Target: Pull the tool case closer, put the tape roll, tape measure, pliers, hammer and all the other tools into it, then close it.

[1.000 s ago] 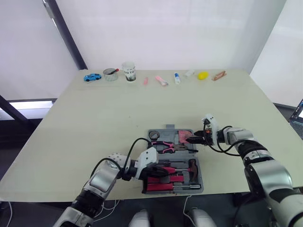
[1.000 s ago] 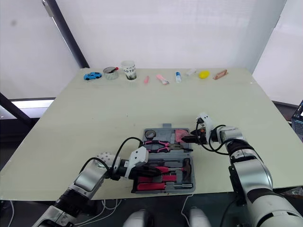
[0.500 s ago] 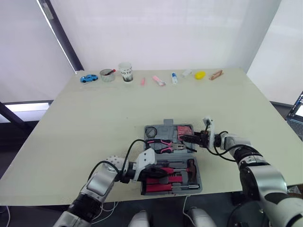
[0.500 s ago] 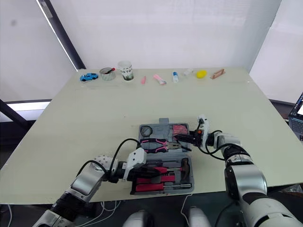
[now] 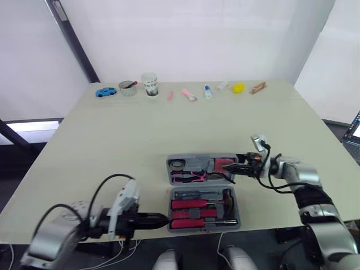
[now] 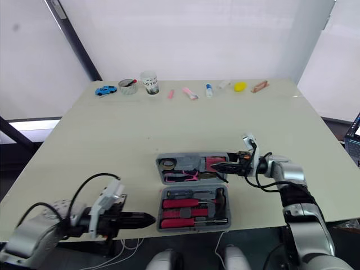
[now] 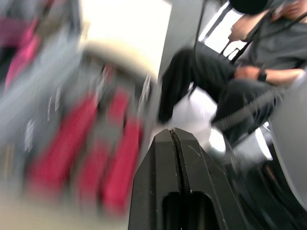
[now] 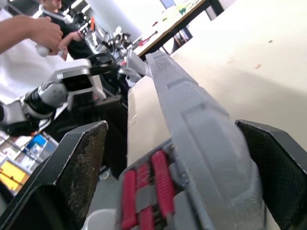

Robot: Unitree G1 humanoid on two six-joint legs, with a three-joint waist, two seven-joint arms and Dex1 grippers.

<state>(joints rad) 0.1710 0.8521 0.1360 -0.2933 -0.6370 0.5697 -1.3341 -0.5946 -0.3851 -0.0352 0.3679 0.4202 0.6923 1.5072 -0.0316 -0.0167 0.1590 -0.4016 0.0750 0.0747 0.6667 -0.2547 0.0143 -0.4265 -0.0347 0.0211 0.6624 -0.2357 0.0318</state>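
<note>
The grey tool case lies open near the table's front edge. Its base point(image 5: 203, 208) holds the hammer point(image 5: 228, 196) and red-handled tools. Its lid point(image 5: 197, 167) stands tilted up and carries the tape roll point(image 5: 177, 165), the pink pliers point(image 5: 188, 177) and a pink tool point(image 5: 223, 164). My right gripper point(image 5: 235, 168) is shut on the lid's right edge, and the grey lid point(image 8: 201, 143) sits between its fingers point(image 8: 81, 177). My left gripper point(image 5: 165, 220) is shut and holds nothing. It hangs over the table near its front edge, left of the base, with its fingers point(image 7: 163, 158) pressed together.
Along the far edge stand a blue toy car point(image 5: 106, 91), a tin point(image 5: 127, 88), a cup point(image 5: 149, 84), small pink items point(image 5: 191, 94) and a yellow object point(image 5: 239, 88). A seated person point(image 7: 249, 72) is beyond the front edge.
The right gripper has raised the lid from flat to tilted. The left gripper has drawn back from the case base to the left, near the table's front edge.
</note>
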